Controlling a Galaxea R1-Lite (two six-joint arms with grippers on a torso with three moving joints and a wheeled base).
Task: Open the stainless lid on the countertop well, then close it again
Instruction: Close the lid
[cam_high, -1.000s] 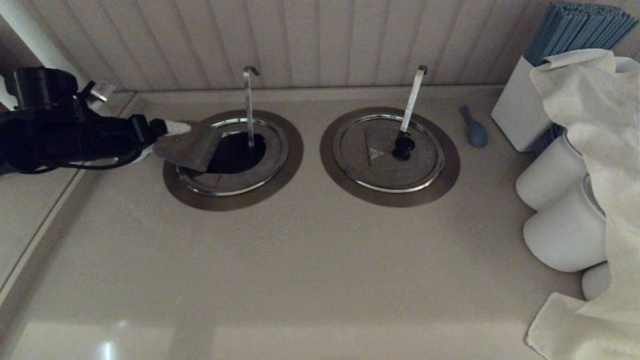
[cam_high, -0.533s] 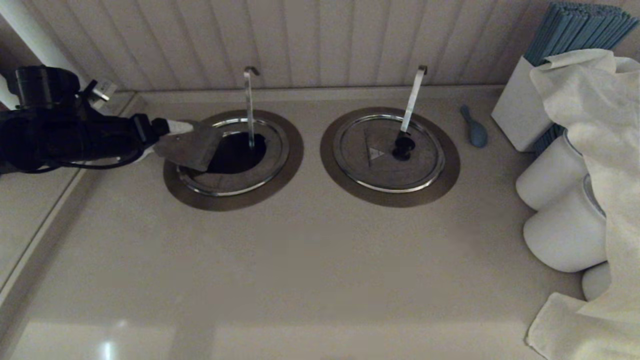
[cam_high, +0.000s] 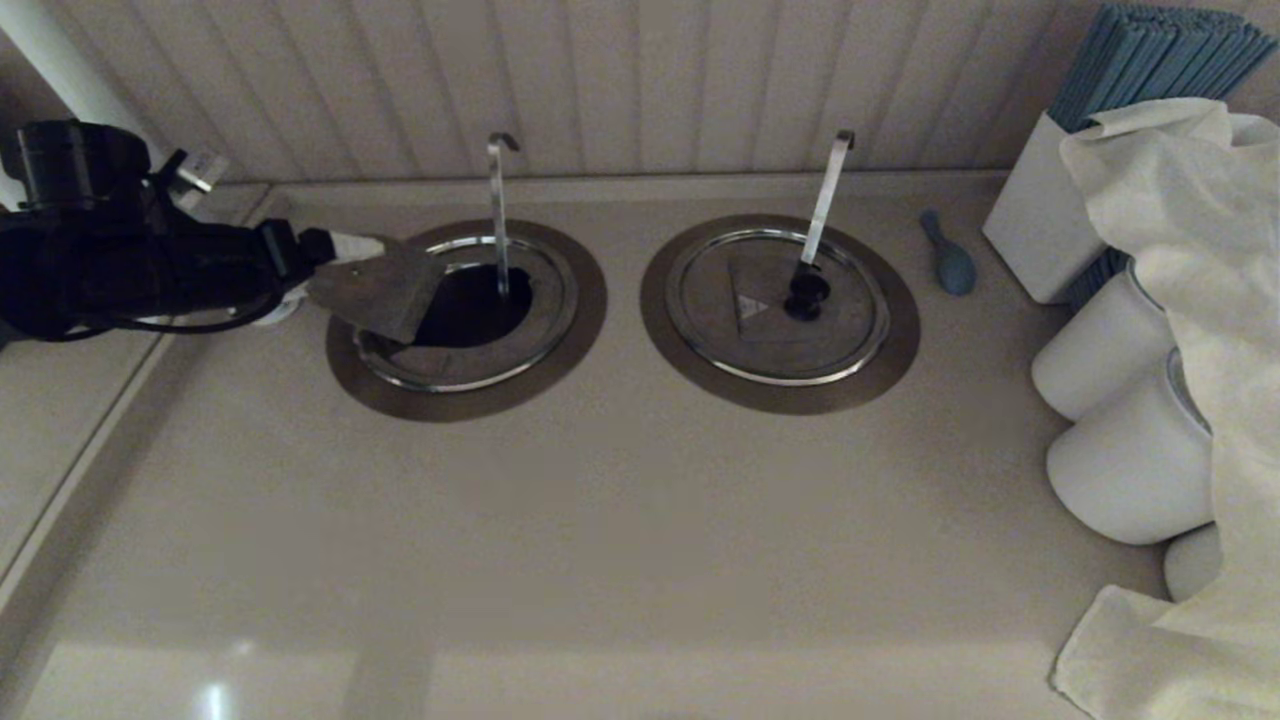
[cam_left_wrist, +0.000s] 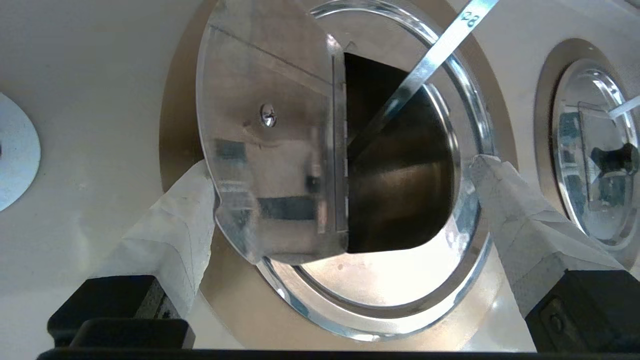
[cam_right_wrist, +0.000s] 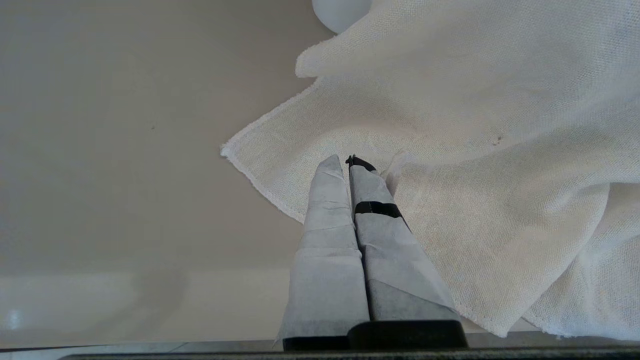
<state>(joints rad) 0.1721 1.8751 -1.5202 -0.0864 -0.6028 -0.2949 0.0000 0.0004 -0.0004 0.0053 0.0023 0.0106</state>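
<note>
The stainless lid (cam_high: 375, 290) of the left countertop well (cam_high: 470, 305) has its hinged half tilted up, its shiny underside (cam_left_wrist: 270, 150) with a screw facing the left wrist camera. The black knob is hidden. Below it the dark well (cam_left_wrist: 400, 200) is exposed, with the thin grey hooked rod (cam_high: 497, 210) standing in it. My left gripper (cam_high: 318, 275) is open at the well's left side, its taped fingers (cam_left_wrist: 175, 235) spread wide around the raised half (cam_left_wrist: 341, 164). One finger lies against the flap's rim. My right gripper (cam_right_wrist: 348, 160) is shut, empty, over a white cloth.
The twin lidded well (cam_high: 770, 310) with the bright flat strip sits to the right, closed. A blue spoon (cam_high: 950, 260), a white box of blue straws (cam_high: 1040, 220), white cylinders (cam_high: 1120, 460) and a draped white cloth (cam_high: 1200, 300) crowd the right side. A panelled wall runs behind.
My left arm has drifted slightly back and to the left, and the raised lid half has shifted a little with it. The well stays uncovered.
</note>
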